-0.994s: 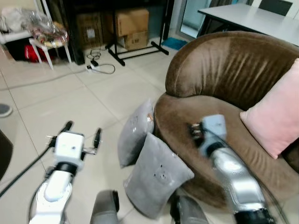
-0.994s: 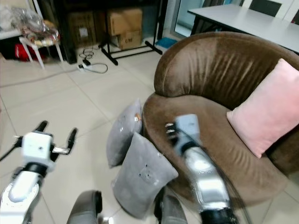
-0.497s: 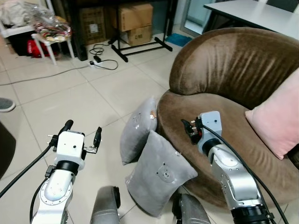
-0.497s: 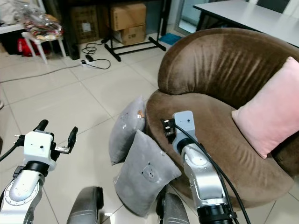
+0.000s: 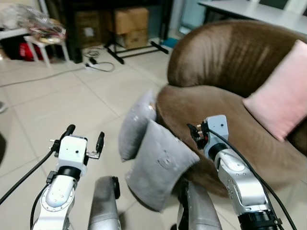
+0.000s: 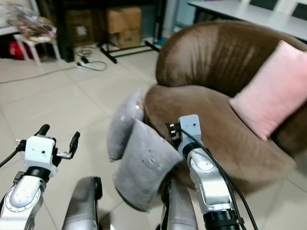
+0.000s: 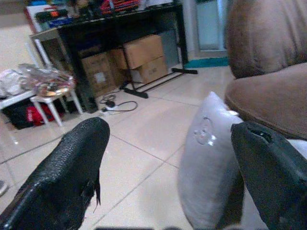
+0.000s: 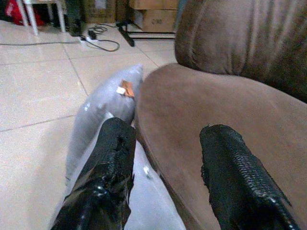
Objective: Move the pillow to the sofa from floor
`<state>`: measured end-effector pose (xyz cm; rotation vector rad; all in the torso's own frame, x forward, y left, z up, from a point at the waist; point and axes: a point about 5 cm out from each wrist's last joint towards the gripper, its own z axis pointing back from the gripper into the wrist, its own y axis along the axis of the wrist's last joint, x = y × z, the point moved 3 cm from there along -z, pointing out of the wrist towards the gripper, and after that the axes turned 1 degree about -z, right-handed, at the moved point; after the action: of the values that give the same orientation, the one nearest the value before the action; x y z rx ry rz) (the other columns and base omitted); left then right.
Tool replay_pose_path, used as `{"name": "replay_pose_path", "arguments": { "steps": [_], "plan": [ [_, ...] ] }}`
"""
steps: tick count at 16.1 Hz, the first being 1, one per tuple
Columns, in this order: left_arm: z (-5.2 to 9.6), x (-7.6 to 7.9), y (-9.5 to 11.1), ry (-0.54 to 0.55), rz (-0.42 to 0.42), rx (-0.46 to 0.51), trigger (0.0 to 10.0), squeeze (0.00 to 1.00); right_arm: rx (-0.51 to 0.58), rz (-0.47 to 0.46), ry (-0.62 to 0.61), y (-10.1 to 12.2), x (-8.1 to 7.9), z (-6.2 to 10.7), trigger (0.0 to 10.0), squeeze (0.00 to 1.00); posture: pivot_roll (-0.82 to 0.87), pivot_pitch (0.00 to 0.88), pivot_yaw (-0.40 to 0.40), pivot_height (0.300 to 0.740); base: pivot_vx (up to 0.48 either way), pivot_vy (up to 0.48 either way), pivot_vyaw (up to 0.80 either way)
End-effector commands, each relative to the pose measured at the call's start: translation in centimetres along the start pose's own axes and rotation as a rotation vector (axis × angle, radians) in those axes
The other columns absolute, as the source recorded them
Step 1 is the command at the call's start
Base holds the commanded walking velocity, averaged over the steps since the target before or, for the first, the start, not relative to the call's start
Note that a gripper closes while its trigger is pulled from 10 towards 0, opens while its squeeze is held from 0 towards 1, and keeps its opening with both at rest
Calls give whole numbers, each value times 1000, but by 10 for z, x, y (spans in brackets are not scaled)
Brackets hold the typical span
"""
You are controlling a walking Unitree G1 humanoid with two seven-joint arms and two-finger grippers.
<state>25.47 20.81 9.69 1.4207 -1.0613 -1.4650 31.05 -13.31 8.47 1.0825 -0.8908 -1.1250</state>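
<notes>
Meanwhile, the camera had dipped and blurred; both grey pillows (image 5: pixel 158 167) remained on the tiled floor (image 5: pixel 62 105), leaning against the brown velvety sofa (image 5: pixel 230 110), so nothing was grasped yet. The right tool (image 5: pixel 195 135) hovered at the seat edge, the left tool (image 5: pixel 84 137) over the floor, both with fingers apart and empty.

Silver rounded arms, white boxy wrist housings, black cables along each arm, textured black jaws, grey legs
</notes>
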Motion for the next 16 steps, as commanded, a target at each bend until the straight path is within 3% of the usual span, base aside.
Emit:
{"name": "replay_pose_path", "arguments": {
  "steps": [1, 6, 11, 14, 16],
  "plan": [
    [-1, 2, -2, -1, 2, -10, 10000, 0, -3, 6, -3, 1, 4, -1, 10000, 0, 72, 0, -90, 481, 0, 0, 0],
    [3, 1, -3, 8, 2, -17, 10000, 0, -9, 13, 18, 1, 0, -3, 10000, 0, 78, 0, -98, 436, 0, 0, 0],
    [4, 0, -1, 1, 27, -1, 10000, 0, -12, 34, 39, 2, -2, -5, 10000, 0, 82, 1, -98, 436, 0, 0, 0],
    [4, 0, -1, -7, 28, 2, 10000, 0, -21, 31, 41, -1, -3, -4, 10000, 0, 81, 2, -93, 436, 282, 0, 735],
    [3, 1, 0, -13, 27, 2, 10000, 0, -32, 14, 13, -3, 1, -4, 10000, 0, 81, 5, -89, 436, 294, 0, 0]
  ]
}}
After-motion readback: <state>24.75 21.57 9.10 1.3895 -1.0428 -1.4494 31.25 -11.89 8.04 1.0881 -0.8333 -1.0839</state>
